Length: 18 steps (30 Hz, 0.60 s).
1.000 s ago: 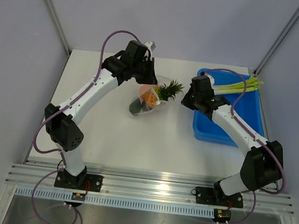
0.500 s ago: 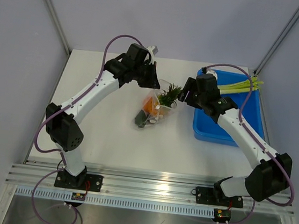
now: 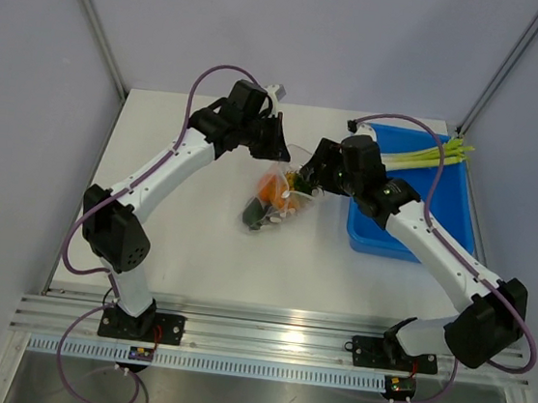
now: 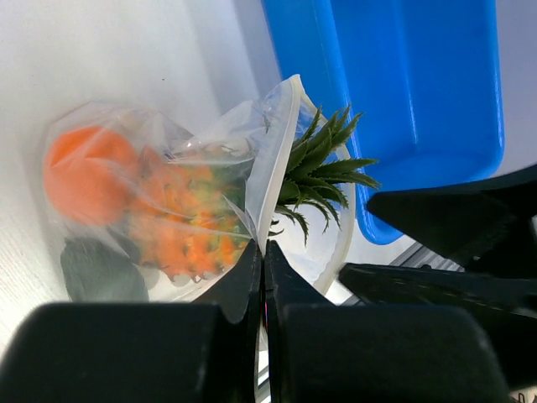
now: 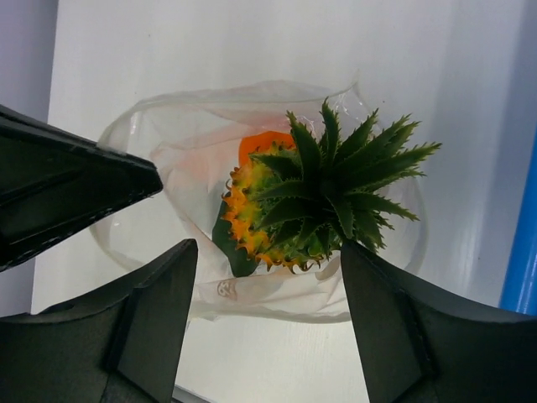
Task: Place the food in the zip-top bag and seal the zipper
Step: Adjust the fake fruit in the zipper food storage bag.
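White bench (image 3: 196,242), grey walls (image 3: 316,42), blue bin (image 3: 449,198) right. Left end effector (image 4: 263,252) clamped on zip-top bag (image 4: 226,143); right end effector (image 5: 264,252) apart above it.

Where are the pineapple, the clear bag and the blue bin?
pineapple (image 5: 336,189): right wrist view, its green leaves.
clear bag (image 4: 214,138): left wrist view, its crinkled wall.
blue bin (image 3: 454,198): top view, its floor.

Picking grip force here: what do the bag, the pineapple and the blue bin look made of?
The bag: thin clear plastic film, glossy, crinkled with folds. The pineapple: seemingly moulded plastic, matte stiff leaves, bumpy orange body; possibly rubbery. The blue bin: hard plastic, smooth, evenly coloured, soft sheen.
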Available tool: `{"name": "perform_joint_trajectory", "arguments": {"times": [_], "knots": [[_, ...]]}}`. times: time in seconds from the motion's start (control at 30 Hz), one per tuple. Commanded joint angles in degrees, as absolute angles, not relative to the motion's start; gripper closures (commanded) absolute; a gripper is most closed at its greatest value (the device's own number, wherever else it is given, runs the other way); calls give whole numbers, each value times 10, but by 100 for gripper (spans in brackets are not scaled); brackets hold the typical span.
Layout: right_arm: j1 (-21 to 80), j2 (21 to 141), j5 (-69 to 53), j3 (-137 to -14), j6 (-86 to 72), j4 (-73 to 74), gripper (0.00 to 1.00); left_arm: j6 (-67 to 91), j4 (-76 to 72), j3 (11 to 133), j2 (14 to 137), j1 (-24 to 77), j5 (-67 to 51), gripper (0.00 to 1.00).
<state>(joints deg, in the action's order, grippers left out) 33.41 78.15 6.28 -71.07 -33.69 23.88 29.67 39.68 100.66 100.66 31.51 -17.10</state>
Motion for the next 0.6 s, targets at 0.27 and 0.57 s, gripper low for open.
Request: {"name": "perform_joint_trajectory", "arguments": {"times": [0.27,0.57], "knots": [[342,839,98,-705,-362,207,19,297,371,1011,976,316,-182,100],[342,868,146,-695,-387,167,24,281,377,1016,976,316,-192,100]]}}
